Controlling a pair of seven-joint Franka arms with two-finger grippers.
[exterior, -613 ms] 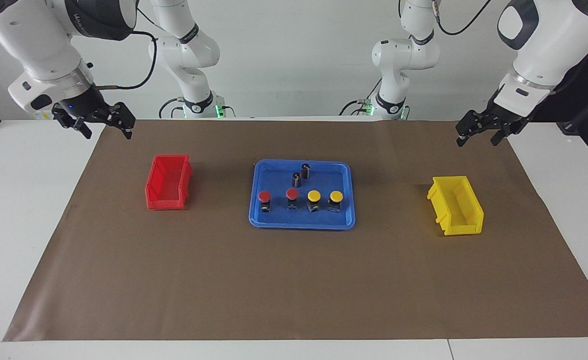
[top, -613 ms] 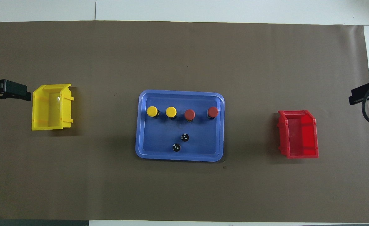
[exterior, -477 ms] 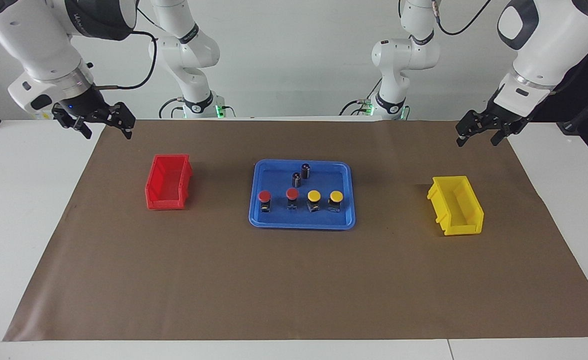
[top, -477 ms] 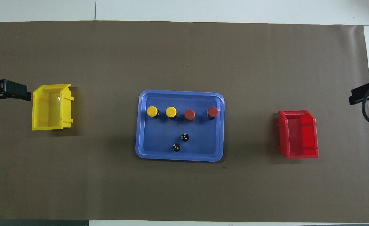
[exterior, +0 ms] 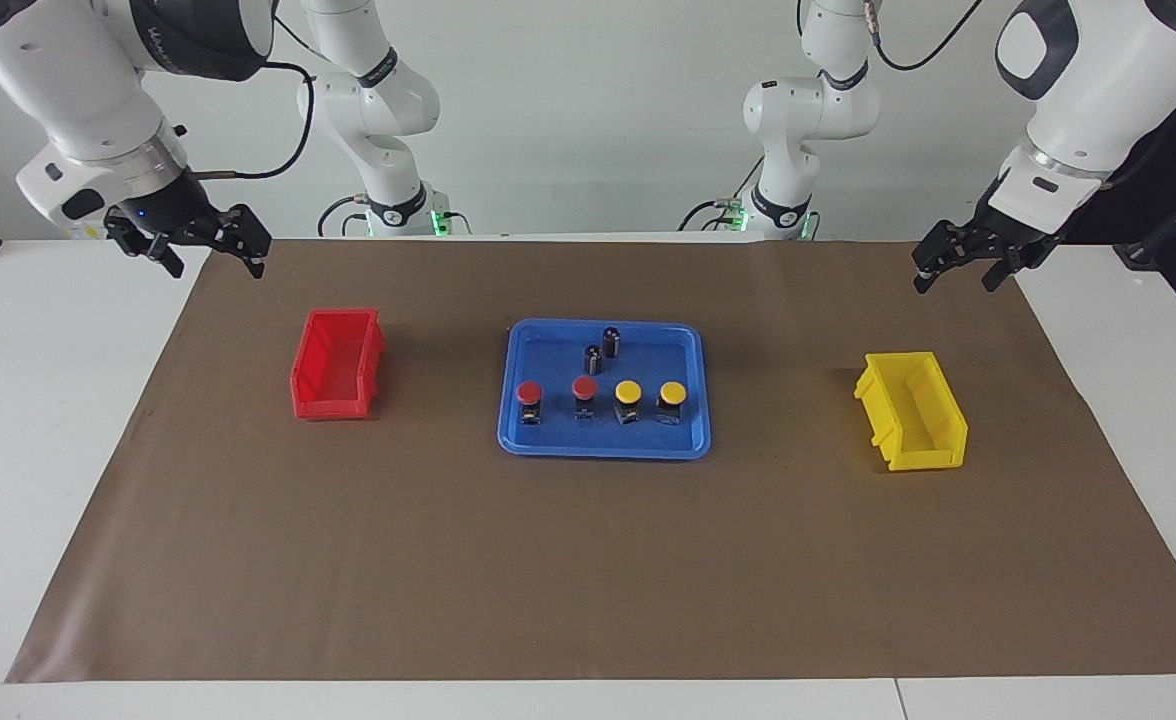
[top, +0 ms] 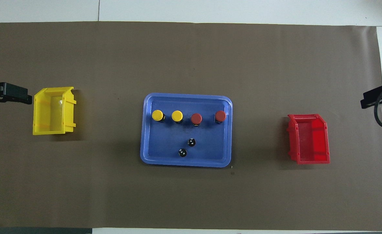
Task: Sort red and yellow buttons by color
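A blue tray [exterior: 603, 444] lies at the middle of the worktop [exterior: 28, 420], on a brown paper sheet [exterior: 588, 570] that covers most of it. In the tray four push buttons stand upright in a row, along the side farther from the robots. Two have red caps: one red button [exterior: 528, 392] is the row's end toward the right arm, and the second red button [exterior: 585, 387] stands just beside it. Next come the two yellow ones, a yellow button [exterior: 628, 392] and then the last yellow button [exterior: 672, 392], toward the left arm's end of the tray. Nearer to the robots, also in the tray, stand two dark cylinders [exterior: 602, 350] without coloured caps, close together.

A red bin [exterior: 337, 362] sits on the paper toward the right arm's end, and a yellow bin [exterior: 912, 410] toward the left arm's end, both well apart from the tray.

The right end effector [exterior: 210, 255] hangs in the air over the edge of the paper, fingers apart, holding nothing. The left end effector [exterior: 956, 272] hangs over the paper's other edge, fingers likewise apart and empty.

Faint lettering shows on the right arm's dark joint cover, too small to read. No label on the bins, tray or buttons can be read.
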